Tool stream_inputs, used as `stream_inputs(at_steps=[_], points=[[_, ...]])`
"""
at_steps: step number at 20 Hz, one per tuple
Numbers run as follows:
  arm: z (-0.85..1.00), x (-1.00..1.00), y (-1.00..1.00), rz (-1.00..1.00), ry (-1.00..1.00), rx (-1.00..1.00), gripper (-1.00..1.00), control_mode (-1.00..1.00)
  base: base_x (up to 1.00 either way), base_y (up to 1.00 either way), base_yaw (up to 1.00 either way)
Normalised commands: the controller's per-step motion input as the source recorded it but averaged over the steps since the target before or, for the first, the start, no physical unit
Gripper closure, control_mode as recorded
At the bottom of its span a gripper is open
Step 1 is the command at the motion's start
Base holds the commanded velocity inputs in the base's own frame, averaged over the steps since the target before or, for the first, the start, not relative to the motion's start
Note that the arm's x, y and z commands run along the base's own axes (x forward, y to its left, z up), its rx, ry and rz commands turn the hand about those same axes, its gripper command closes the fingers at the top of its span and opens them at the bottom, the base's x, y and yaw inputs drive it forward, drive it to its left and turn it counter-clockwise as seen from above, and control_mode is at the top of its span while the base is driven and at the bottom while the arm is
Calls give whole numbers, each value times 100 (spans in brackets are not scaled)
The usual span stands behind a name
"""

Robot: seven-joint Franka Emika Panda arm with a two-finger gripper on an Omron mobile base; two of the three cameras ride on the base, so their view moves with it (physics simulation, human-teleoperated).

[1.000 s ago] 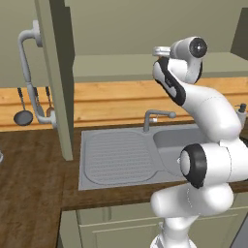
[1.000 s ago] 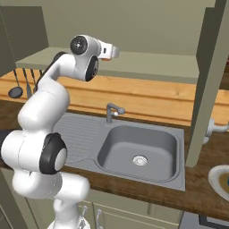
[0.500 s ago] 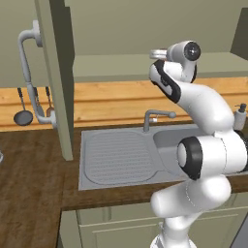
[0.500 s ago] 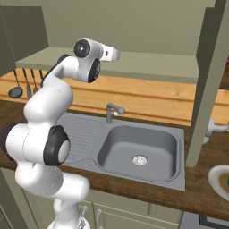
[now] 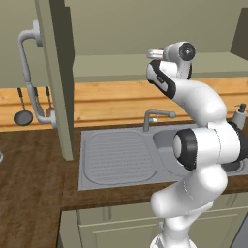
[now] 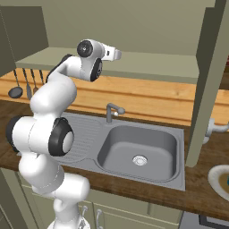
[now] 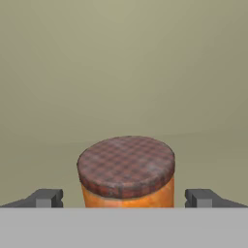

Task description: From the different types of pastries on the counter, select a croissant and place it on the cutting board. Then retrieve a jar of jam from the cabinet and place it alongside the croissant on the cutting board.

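Note:
The jar of jam (image 7: pixel 126 169), squat and orange-red with a brownish checked lid, stands upright on the cabinet shelf close before the hand. My gripper (image 7: pixel 125 197) is open, one dark fingertip (image 7: pixel 46 197) on each side of the jar and apart from it. From the base, the hand (image 5: pixel 155 53) reaches into the open olive-grey cabinet (image 5: pixel 111 65) above the counter (image 5: pixel 29 184). From the right, the gripper (image 6: pixel 115 54) points over the same shelf. The croissant and the cutting board are out of view.
An open cabinet door (image 5: pixel 55 72) with a curved grey handle (image 5: pixel 28 72) juts out left of the arm, another door (image 6: pixel 205 80) on the right. Below lie the steel sink (image 6: pixel 138 147) and faucet (image 5: pixel 155 116). A soap dispenser (image 5: pixel 239 115) and hanging utensils (image 5: pixel 23 109) line the back.
The hand has eased a little further into the cabinet. The jaws have stayed open.

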Motion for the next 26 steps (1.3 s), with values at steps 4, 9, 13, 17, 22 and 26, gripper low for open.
stream_inputs(at_steps=[4, 9, 13, 17, 22, 26], points=[[0, 13, 0, 0, 0, 0, -100, -100, 0, 0, 0], [0, 5, 0, 0, 0, 0, -100, -100, 0, 0, 0], [0, 8, -1, 0, 0, 0, -100, -100, 0, 0, 0], [0, 0, 0, 0, 0, 0, 100, -100, 0, 0, 0], [-2, -1, 0, 0, 0, 0, 100, -100, 0, 0, 0], [0, -15, -6, -1, -4, 0, 100, -100, 0, 0, 0]])
